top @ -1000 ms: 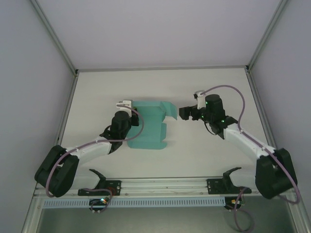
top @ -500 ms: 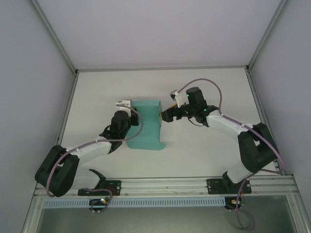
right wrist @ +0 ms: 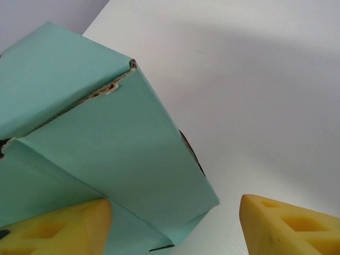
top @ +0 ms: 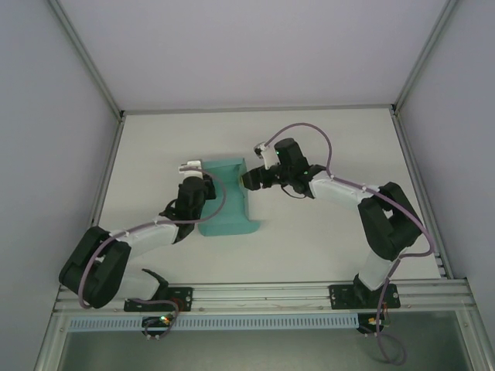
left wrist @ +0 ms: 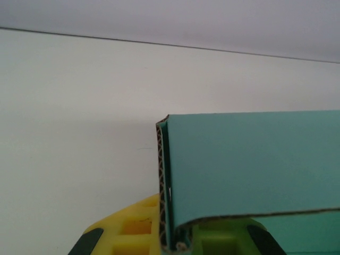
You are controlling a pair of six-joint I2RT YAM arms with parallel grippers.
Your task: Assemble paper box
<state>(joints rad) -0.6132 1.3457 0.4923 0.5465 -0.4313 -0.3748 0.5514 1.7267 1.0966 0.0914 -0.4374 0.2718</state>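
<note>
Top external view shows the paper box lying on the white table, a little left of centre, between the two arms. It is partly folded teal card with its sides turned up. The left gripper sits at the box's left side, and the right gripper reaches in from the right and meets the box's far right corner.

In the left wrist view, the left gripper has an upright doubled wall of the paper box between its yellow fingers. The wall's corrugated edge stands just beside the left finger, and the fingers look closed on the card.

In the right wrist view, the right gripper has its yellow fingers spread wide apart. The left finger lies against a folded teal panel of the paper box, while the right finger is over bare table, well clear of the card. The panel's torn-looking edge shows at the upper fold.
</note>
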